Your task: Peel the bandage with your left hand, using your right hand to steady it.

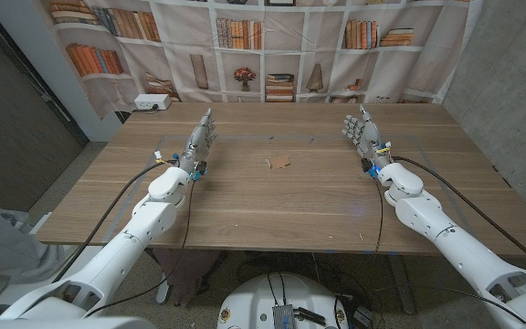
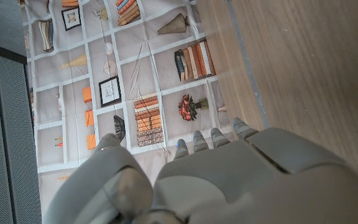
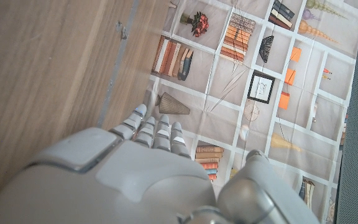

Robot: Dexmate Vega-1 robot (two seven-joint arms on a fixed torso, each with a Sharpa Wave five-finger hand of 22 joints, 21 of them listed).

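Step in hand: nothing is started yet, by my reading. Both hands are standing out at the sides of the wooden table, well apart from the bandage, which is lying on the bare wood near the table's middle, roughly midway between the two arms and a little toward the far edge.

Left hand: holding nothing, fingers reaching toward the far edge, apart and released. In the left wrist view the left hand's fingertips are showing straight and uncurled past the back of the hand, with the bookshelf backdrop beyond.

Right hand: also holding nothing, fingers extended and loosely spread; the right wrist view is showing the same, fingertips out beyond the knuckles, nothing between them.

Bandage: a small tan strip, too small in the head view to make out its wrapper or tab. Its long axis seems to be running roughly across the table, side to side, perhaps slightly tilted; I cannot tell which end carries the peel tab.

Next move, as a judgement: both arms are needing to come inward. The right hand should press down on one end to pin it; the left should then pinch the free edge. A thin flat strip on wood will be hard to lift and may slide.
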